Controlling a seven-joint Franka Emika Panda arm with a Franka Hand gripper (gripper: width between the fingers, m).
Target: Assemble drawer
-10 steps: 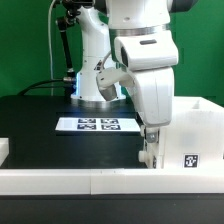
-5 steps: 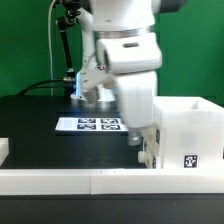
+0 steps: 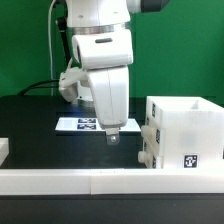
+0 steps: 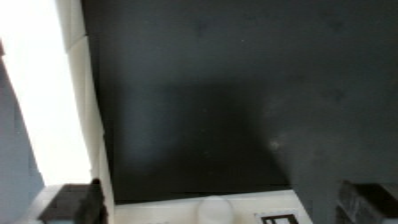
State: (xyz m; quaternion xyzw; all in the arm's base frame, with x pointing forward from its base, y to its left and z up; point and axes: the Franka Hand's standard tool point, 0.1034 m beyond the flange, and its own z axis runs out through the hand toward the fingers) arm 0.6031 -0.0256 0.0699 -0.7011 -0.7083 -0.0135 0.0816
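The drawer's tall white shell [image 3: 186, 135] stands at the exterior view's right, with a square tag on its front. A small white tagged piece [image 3: 149, 143] sticks out of its left side; I cannot tell whether it is a tray. My gripper [image 3: 113, 137] hangs just above the table, left of the shell and apart from it. In the wrist view my gripper [image 4: 217, 206] is open and empty, its dark fingers [image 4: 73, 204] wide apart over the black table.
The marker board [image 3: 88, 125] lies behind my gripper. The long low white rail [image 3: 100, 181] runs along the front and shows in the wrist view [image 4: 43, 110]. A white end piece [image 3: 3, 150] sits at the left edge.
My arm has moved to the exterior view's left, away from the shell, which it partly hid before. The shell has stayed in place.
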